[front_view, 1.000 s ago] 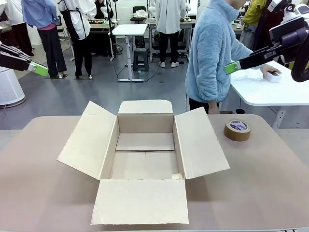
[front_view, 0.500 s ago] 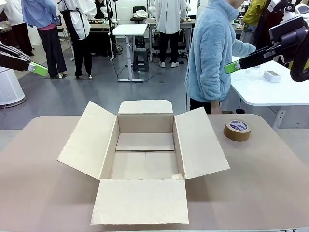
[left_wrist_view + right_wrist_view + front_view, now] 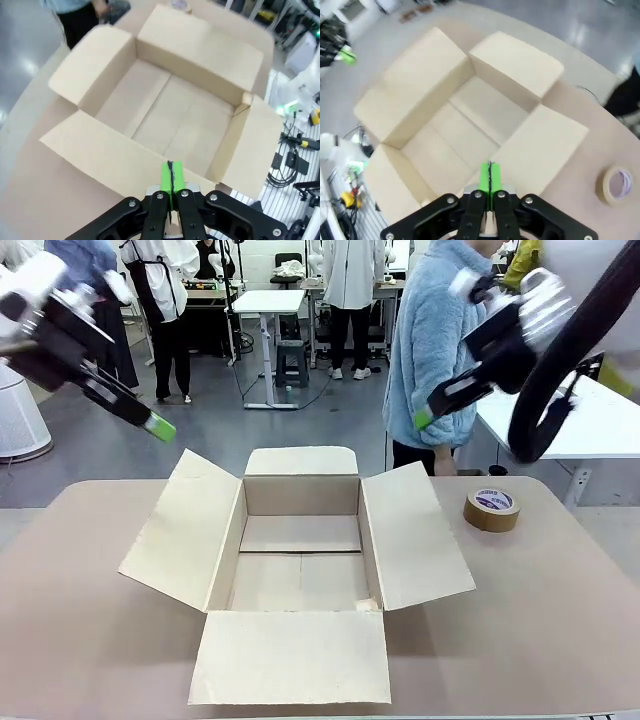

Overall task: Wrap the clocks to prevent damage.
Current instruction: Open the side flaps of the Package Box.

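Front view gave us the layout. An open brown cardboard box [image 3: 300, 495], its four matte flaps splayed outward, sat mid-way across the smooth, rounded beige table [image 3: 560, 620]. A flat, ring-shaped brown tape roll [image 3: 491, 508] lay on the table apart from the box, to its right.

The left gripper [image 3: 161, 427] hung in the air just past the far corner of the left flap. The right gripper [image 3: 424, 420] hung above the far end of the right flap, in front of a person in a fluffy pale-blue fleece [image 3: 435, 340] at the table's far edge. Both arms were blurred.

From the left wrist view, the left gripper [image 3: 170, 171] had its green pads pressed together on nothing. From the right wrist view, the right gripper [image 3: 490, 172] was the same. Each pointed down toward the box's creased cardboard floor.

Where the clocks lay we could not tell. That left us unable to say which way they lay from the fingers or how their long axis ran. We judged the two grippers about equally placed beside the box mouth, one per side, so neither arm looked nearer. Either would need to part its fingers before taking a soft bundle.
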Motion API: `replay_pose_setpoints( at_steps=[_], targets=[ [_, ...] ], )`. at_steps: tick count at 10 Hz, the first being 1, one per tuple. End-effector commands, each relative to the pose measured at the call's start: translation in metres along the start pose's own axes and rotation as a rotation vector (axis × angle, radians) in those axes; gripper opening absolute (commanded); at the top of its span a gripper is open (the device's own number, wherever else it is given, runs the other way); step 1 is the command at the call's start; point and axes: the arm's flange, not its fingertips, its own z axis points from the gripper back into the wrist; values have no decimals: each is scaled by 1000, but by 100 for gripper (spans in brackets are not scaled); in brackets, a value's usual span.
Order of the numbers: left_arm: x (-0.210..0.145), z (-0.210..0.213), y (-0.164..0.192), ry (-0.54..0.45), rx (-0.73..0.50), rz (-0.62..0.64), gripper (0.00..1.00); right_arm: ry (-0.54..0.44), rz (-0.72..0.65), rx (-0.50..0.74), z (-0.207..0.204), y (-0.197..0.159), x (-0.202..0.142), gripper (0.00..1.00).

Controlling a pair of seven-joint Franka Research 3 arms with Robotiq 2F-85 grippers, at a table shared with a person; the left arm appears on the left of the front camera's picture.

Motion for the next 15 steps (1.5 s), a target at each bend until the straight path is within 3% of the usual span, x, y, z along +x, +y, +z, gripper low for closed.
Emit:
replay_pose_setpoints(
  at_steps=[1, 3, 5, 6, 7, 9, 10, 12, 15],
  targets=[
    [8, -33, -5, 165, 94, 87, 0, 250, -99, -165, -17, 5, 3, 1],
    [3, -74, -3, 283, 217, 112, 0, 364, -106, -261, -43, 9, -7, 1],
    [-3, -97, 4, 339, 275, 144, 0, 427, -145, -226, -65, 4, -14, 1],
    [-6, -100, 6, 349, 302, 129, 0, 432, -83, -16, -67, 1, -16, 1],
    [-7, -93, 2, 318, 242, 113, 0, 403, -111, -292, -61, 3, -25, 1],
    [-7, -93, 2, 318, 242, 113, 0, 403, -111, -292, -61, 3, -25, 1],
    [-7, -93, 2, 318, 242, 113, 0, 424, -98, -214, -68, 3, -24, 1],
    [-6, -107, 5, 337, 295, 134, 0, 447, -210, -383, -89, 9, -29, 1],
    [-3, -122, 12, 340, 397, 193, 0, 446, -289, -418, -107, -2, -33, 1]
  ],
)
